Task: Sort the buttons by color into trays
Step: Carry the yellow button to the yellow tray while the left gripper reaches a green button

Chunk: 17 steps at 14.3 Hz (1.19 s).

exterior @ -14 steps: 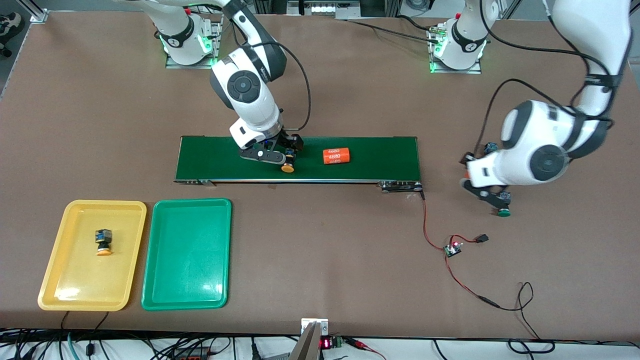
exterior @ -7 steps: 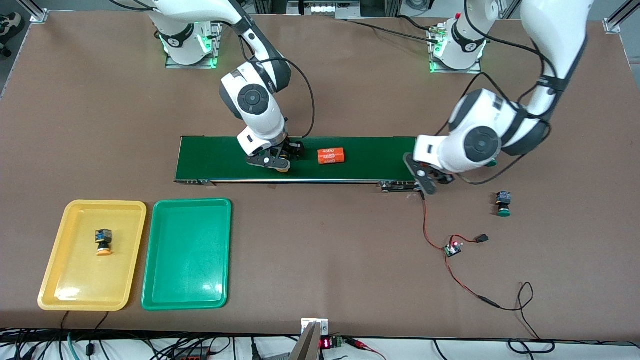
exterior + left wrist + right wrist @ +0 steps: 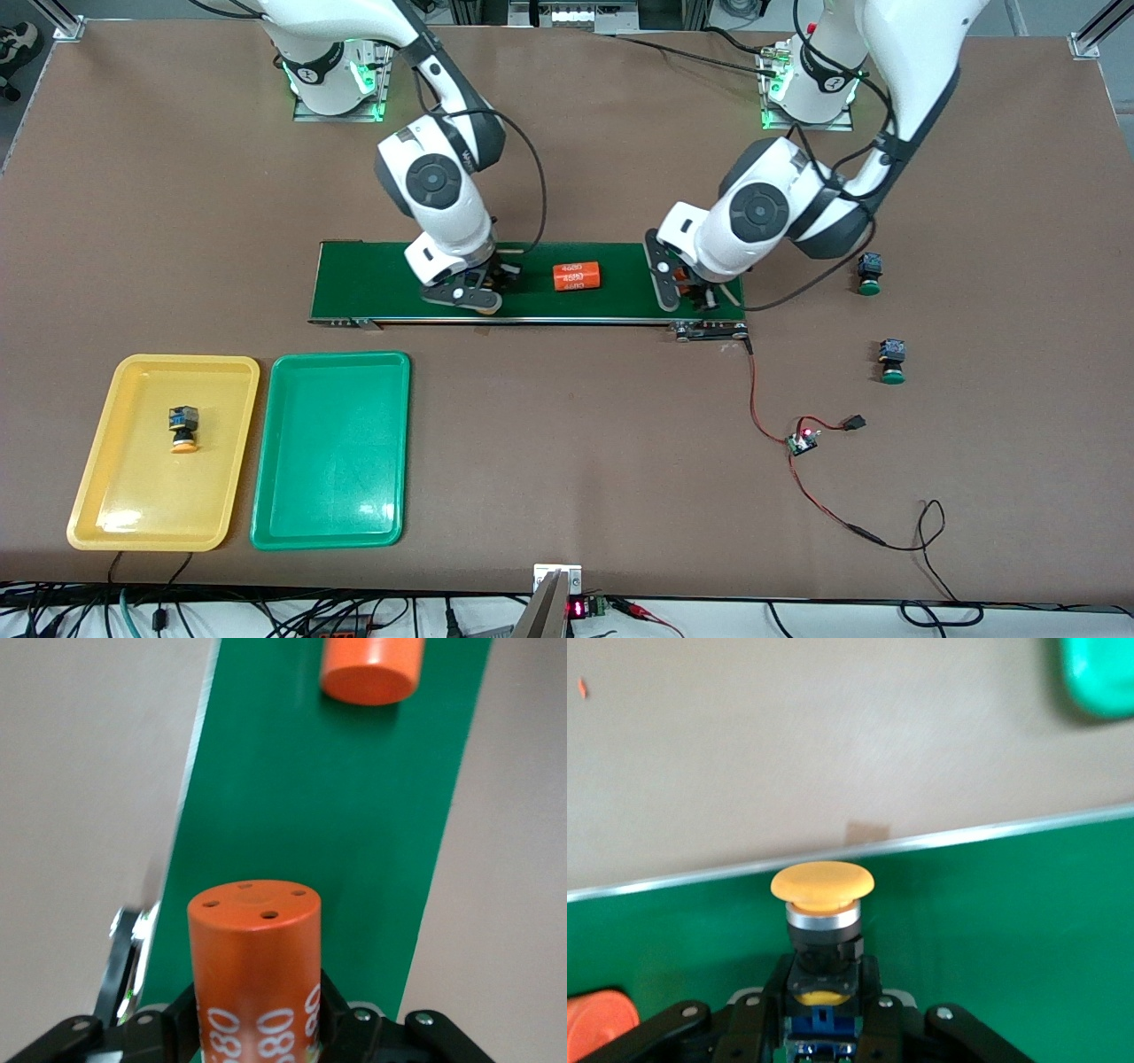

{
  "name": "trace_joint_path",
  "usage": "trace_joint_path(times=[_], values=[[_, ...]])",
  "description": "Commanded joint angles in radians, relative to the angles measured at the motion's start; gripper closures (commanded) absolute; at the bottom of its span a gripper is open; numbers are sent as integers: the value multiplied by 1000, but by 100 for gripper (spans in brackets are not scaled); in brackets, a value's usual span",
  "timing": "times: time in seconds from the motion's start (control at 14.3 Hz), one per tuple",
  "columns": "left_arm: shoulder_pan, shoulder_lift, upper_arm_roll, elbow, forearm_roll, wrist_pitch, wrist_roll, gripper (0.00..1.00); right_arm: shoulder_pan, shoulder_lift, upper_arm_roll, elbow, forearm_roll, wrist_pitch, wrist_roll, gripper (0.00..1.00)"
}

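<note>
Right gripper [image 3: 483, 292], open 1 s ago, now clamps the yellow button [image 3: 822, 895] on the belt [image 3: 372, 283]. Left gripper [image 3: 695, 297], gripping an orange cylinder [image 3: 255, 966], has moved from beside the green button [image 3: 891, 361] to over the belt end.

orange cylinder [image 3: 578, 276] on the belt [image 3: 372, 282] reads, seemingly, "4680".

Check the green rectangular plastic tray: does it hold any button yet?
Empty. The green rectangular plastic tray shows only bare floor; the one sorted button sits in the yellow tray beside it.

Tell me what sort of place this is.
Probably a robotics lab bench set up as a mock sorting line: two arms bolted to a brown table, a short green belt, colored trays, and loose wiring with a small circuit board.
</note>
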<state>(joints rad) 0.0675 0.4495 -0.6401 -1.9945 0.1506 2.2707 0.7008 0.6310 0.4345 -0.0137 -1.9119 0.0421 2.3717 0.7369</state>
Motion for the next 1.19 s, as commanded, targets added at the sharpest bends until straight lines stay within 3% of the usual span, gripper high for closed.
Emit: trace_joint_path(times=[0.0, 0.07, 0.14, 0.21, 0.56, 0.77, 1.12], values=[[-1, -5, 3, -40, -8, 53, 75, 87, -59, -42, -61, 78, -4, -159, -164, 95], [-12, 0, 3, -41, -8, 53, 74, 84, -88, -42, -80, 105, -4, -196, -215, 95], [-15, 3, 3, -43, -8, 52, 62, 71, -123, -46, -87, 125, -4, -225, -275, 95], [-14, 3, 5, -44, -9, 52, 72, 1, -164, -46, -89, 140, -4, -241, -342, 95], [11, -15, 19, -37, -11, 30, 60, 0, -399, -17, -89, 169, -7, -233, -707, 95], [54, -64, 28, 12, -43, -99, 22, 0, -493, 16, -91, 171, -5, -218, -853, 95], [89, -130, 166, 101, -132, -316, -162, 0, -634, 157, -100, 250, -11, -128, -1068, 94]])
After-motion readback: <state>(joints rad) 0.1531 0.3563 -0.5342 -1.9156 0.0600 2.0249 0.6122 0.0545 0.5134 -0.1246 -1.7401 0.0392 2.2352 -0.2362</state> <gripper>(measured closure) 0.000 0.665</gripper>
